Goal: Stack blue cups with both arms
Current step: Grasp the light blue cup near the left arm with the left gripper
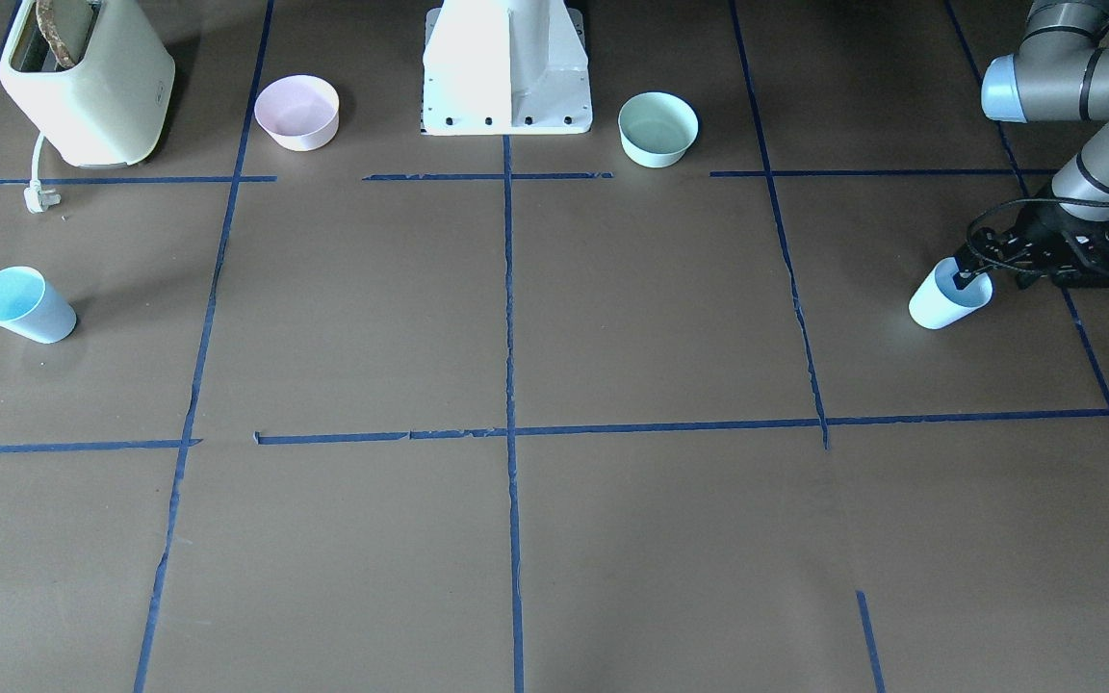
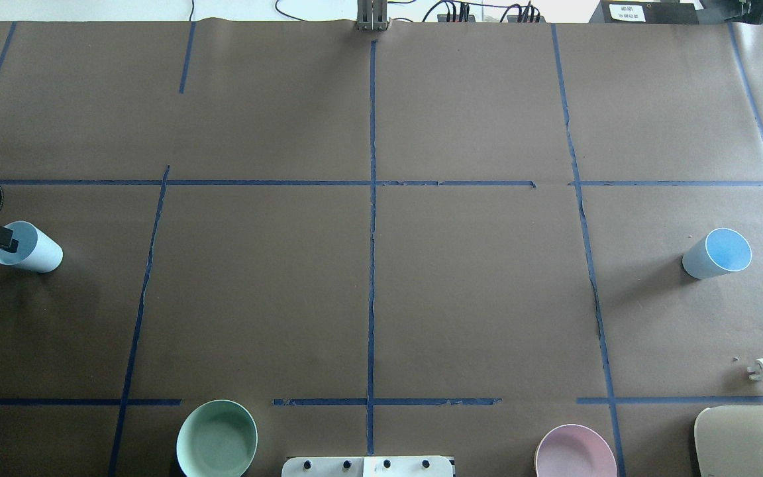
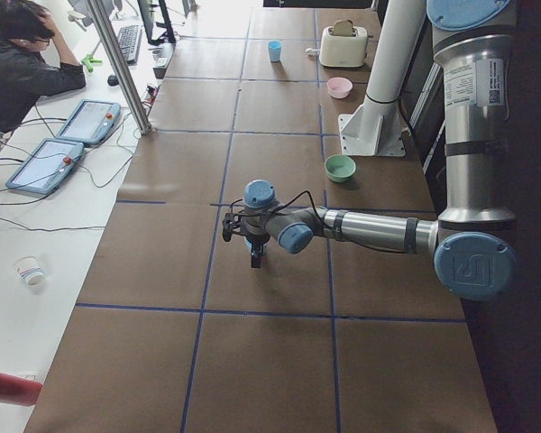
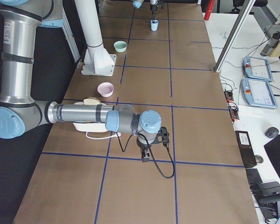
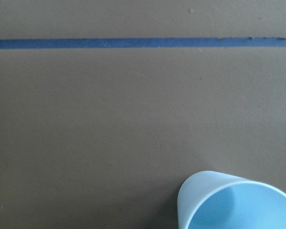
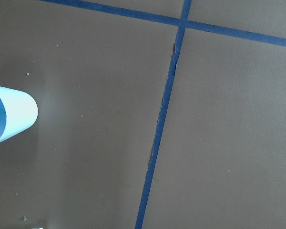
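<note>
Brown paper gridded with blue tape covers the table (image 1: 612, 318), and the white box-shaped pedestal (image 1: 506, 77) at the robot's edge serves as the landmark. Far out on the pedestal's left-arm side stands a small, pale blue, tapered plastic tumbler, the left-side cup (image 1: 930, 308), mouth up. The black two-finger left gripper (image 1: 965, 277) is at its rim. One finger dips inside the mouth and the other seems to sit outside the wall, but they merely straddle the wall and do not pinch it yet.

Equally far out on the pedestal's other side stands the matching right-side cup (image 1: 25, 304), with nothing touching it. The right gripper (image 4: 145, 157) shows only in a side view, hanging above the paper. Its wrist camera catches that cup at the frame's edge, so it is probably beside the cup, not over it. Its fingers are spread.

A round pink bowl (image 1: 296, 113) and a round mint-green bowl (image 1: 657, 129) flank the pedestal closely, and a cream toaster (image 1: 88, 87) sits beyond the pink one.

The step in hand looks like securing the left-side cup by its rim. To do it well:
- Seat the inner finger well down the wall.
- Close gently on the thin plastic.
- Lift straight up, since a rim pinch may let so light a tumbler swing or tip.

The cups are well apart, so both must travel toward the pedestal's front.
</note>
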### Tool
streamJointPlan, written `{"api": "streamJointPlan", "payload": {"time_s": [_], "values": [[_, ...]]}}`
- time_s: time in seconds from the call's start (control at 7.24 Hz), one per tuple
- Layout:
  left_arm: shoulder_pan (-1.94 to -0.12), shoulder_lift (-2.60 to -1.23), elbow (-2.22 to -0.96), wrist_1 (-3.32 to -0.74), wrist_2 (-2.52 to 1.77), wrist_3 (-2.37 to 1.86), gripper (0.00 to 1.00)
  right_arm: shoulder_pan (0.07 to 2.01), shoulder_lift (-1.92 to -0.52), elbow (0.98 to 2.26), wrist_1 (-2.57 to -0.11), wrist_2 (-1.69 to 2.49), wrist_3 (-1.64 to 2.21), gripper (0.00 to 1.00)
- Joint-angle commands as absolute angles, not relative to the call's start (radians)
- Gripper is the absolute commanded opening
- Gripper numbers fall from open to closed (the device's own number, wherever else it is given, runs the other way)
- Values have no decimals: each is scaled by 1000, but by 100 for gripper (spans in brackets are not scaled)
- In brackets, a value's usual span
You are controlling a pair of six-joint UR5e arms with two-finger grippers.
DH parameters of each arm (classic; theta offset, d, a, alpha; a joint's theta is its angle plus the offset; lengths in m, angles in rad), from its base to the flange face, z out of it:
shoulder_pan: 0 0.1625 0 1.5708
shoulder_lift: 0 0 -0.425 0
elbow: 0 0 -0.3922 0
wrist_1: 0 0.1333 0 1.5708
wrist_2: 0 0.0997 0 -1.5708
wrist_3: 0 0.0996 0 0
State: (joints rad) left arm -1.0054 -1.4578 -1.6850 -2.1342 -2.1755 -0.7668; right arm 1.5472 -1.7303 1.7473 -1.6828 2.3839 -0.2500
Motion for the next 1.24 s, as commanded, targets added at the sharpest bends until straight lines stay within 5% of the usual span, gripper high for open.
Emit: {"api": "streamJointPlan", "payload": {"time_s": [0.0, 0.55, 1.11], "values": [[-999, -1465, -1683, -2134, -2178, -798, 5, 1548, -1730, 1747, -1683, 2384, -252, 100], [-1002, -1511, -1715, -2122, -2322, -813, 0, 1548, -1732, 1749, -1683, 2385, -252, 100], [-910, -1852, -1723, -1969, -2303, -1067, 0, 1548, -1732, 1749, -1683, 2385, -250, 100]]}}
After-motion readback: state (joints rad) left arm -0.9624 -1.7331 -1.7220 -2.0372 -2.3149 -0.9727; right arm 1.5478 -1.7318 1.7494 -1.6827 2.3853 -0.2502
